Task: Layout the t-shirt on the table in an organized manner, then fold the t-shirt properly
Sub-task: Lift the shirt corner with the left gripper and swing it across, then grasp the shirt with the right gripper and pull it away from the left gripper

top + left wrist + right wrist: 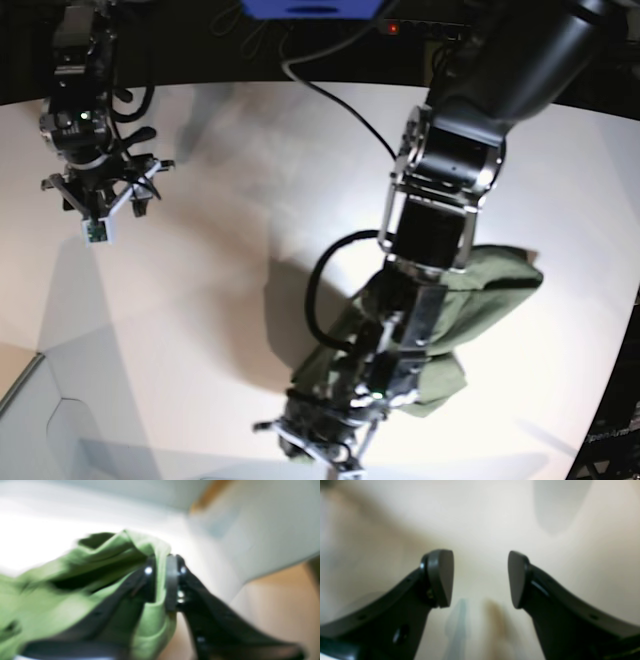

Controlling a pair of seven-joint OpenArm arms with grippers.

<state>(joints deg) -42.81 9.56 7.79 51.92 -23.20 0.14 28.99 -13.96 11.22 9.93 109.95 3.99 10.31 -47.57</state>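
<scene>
The olive-green t-shirt [495, 285] is held up in my left gripper over the white table [220, 250] at the right, partly under my left arm. In the left wrist view my left gripper [161, 580] is shut on a fold of the t-shirt [62, 600], with cloth pinched between the pads and hanging to the left. In the base view the left gripper [318, 440] is raised, near the table's front edge. My right gripper [481, 578] is open and empty above bare table; in the base view it [100, 195] hovers at the far left, well away from the shirt.
A black cable [330, 95] loops from my left arm, above the table. The table's curved edge drops off at the lower left [25, 380] and along the right [625, 330].
</scene>
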